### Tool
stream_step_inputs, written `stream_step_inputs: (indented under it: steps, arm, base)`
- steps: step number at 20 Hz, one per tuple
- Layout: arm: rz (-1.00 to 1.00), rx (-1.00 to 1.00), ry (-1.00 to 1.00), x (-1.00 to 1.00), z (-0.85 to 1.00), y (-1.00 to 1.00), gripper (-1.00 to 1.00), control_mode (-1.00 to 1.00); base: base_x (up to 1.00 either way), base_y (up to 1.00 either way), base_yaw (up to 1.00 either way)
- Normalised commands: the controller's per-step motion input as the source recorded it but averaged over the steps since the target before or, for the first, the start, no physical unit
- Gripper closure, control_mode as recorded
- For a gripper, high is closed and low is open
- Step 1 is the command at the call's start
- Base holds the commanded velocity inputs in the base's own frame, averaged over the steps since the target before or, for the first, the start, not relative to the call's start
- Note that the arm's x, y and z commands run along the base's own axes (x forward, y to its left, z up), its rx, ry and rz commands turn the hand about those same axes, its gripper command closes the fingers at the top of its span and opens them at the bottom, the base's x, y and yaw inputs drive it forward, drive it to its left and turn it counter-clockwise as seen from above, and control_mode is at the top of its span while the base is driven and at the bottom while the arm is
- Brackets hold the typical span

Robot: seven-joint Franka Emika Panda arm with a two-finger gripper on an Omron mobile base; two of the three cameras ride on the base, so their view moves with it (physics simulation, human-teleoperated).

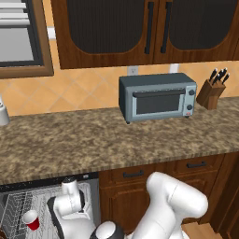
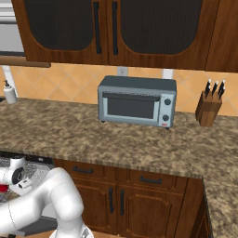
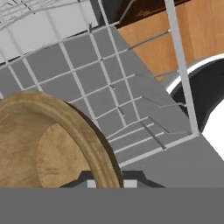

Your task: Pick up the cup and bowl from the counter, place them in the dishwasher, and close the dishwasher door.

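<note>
Over the dishwasher rack, the gripper pinches the bowl by its rim, jaws nearly together. Rack wire lies directly beyond the fingertips, the cup already resting in it.

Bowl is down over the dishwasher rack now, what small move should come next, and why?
Probably lower a touch and open the jaws. In the hand view the bowl, pinched by its rim in the nearly shut gripper, hangs tilted over the grey wire rack. The left base view shows the cup already inside the dishwasher, so the bowl is what's left before the door.
</note>
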Motion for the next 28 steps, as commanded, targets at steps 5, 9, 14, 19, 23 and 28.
stream_step_inputs:
  steps: [5, 9, 14, 19, 23, 28]
  arm:
    - [0.01, -0.07, -0.03, 0.04, -0.25, 0.09, 1.0, -1.0]
    - [0.0, -0.04, -0.12, 0.37, -0.13, 0.1, 1.0, -1.0]
    - [0.0, -0.03, -0.1, 0.66, -0.23, 0.15, 1.0, -1.0]
    - [0.0, -0.03, -0.01, 0.41, -0.6, 0.26, 1.0, -1.0]
    - [0.0, -0.03, 0.0, 0.16, -0.71, 0.33, 1.0, -1.0]
    - [0.0, 0.0, 0.0, 0.0, -0.06, 0.13, -1.0, -1.0]
  base:
    - [0.0, 0.0, 0.0]
    - [0.0, 0.0, 0.0]
    - [0.0, 0.0, 0.0]
    - [0.0, 0.0, 0.0]
    - [0.0, 0.0, 0.0]
    - [0.0, 0.0, 0.0]
